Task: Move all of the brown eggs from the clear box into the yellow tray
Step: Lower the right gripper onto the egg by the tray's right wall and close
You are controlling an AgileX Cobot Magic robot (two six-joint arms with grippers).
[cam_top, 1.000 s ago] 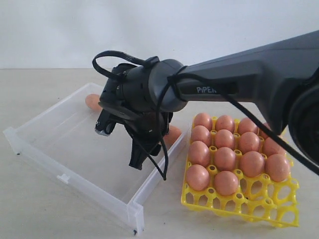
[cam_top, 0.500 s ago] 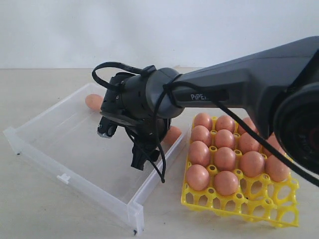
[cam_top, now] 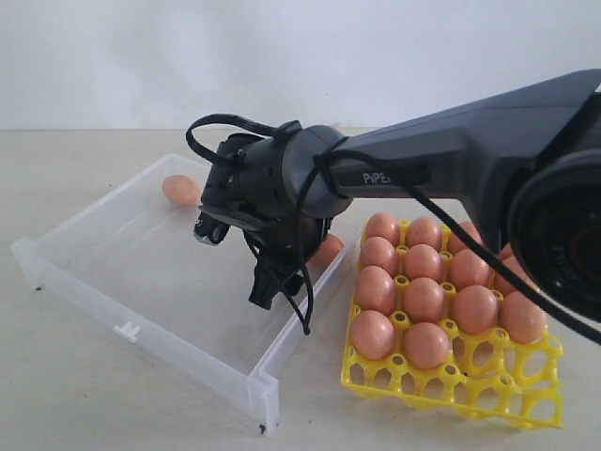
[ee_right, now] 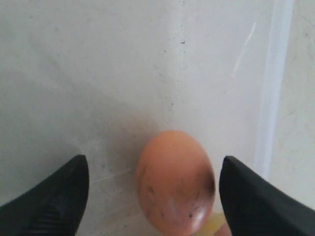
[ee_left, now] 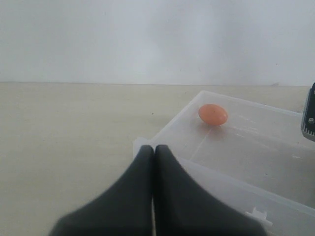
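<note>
Orange-brown oval egg lay on the floor of the clear plastic box, between the right gripper's wide-spread jaws, touching neither; the left gripper's jaws were pressed together.

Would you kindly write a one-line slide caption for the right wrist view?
Open right gripper straddles a speckled orange-brown egg on the floor of the transparent plastic box.

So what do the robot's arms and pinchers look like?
The right arm is a chunky dark grey tube with pale letters reading PiPER on its side. A thin black cable loops over its rounded wrist. The right gripper has two black wedge-shaped fingers, ridged on the inside. The left gripper has black fingers too, tapering to narrow tips.
</note>
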